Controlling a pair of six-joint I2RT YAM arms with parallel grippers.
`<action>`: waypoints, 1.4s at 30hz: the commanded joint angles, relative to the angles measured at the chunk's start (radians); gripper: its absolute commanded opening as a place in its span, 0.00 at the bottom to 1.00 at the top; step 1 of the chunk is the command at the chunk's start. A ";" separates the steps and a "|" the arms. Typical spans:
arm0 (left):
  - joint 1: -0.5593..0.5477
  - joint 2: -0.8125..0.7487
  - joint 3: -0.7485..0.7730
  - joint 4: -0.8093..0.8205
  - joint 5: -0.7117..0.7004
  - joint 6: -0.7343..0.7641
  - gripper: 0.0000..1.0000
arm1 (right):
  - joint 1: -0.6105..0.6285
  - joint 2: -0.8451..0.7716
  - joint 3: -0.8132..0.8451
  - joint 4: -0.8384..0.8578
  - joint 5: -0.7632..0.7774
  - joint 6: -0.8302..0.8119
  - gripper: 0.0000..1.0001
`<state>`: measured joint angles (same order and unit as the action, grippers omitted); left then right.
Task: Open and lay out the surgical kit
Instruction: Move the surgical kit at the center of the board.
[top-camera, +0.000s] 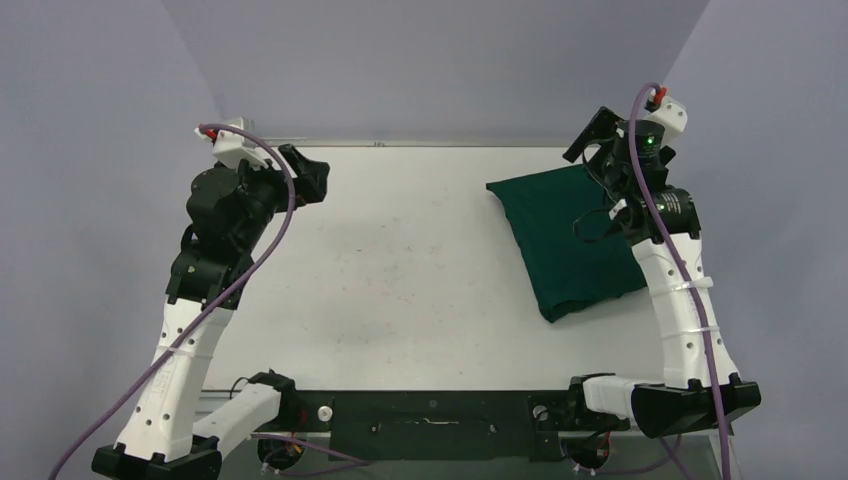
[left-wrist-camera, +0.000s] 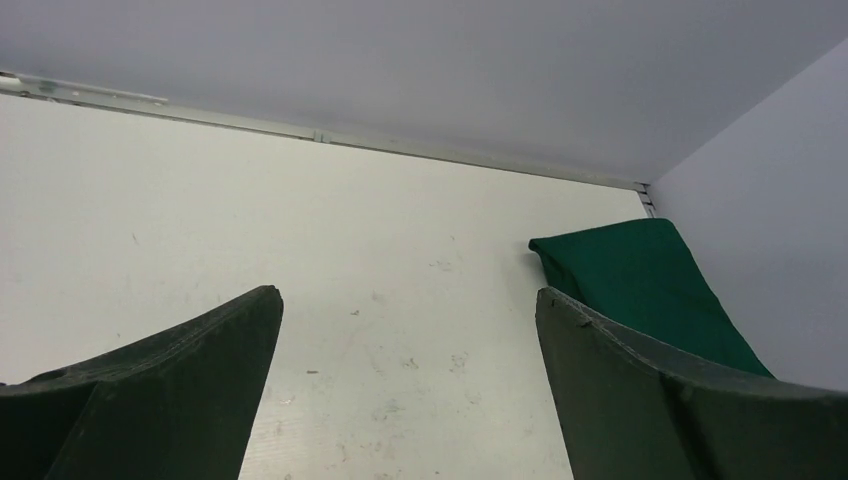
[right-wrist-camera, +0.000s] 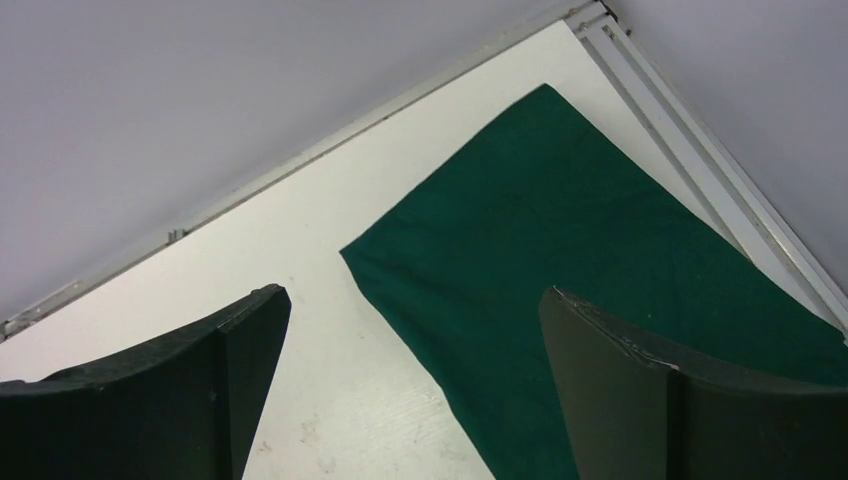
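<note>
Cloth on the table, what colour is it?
The cloth is plain dark green; right wrist view shows it best.

My left arm climbs the frame's left side, elbow bent, and my left gripper sits upper left with jaws spread wide, gripping nothing. My right arm mirrors it, and my right gripper sits upper right, equally wide.

No text, label or number seems readable anywhere in these views.
</note>
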<state>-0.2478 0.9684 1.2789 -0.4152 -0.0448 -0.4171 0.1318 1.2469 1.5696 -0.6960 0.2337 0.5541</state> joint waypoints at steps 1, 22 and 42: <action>-0.002 -0.010 0.011 0.088 0.040 -0.053 0.96 | -0.004 -0.013 -0.016 -0.028 0.079 0.037 0.93; 0.066 0.314 0.015 0.202 0.499 -0.136 0.96 | -0.230 0.131 -0.043 -0.292 -0.042 0.113 0.90; -0.045 0.830 0.302 0.363 0.625 -0.254 0.99 | -0.489 0.064 -0.436 -0.307 -0.213 0.256 0.90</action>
<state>-0.2935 1.8015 1.5326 -0.0723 0.5392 -0.6811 -0.3286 1.3270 1.1843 -1.0328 0.0982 0.7506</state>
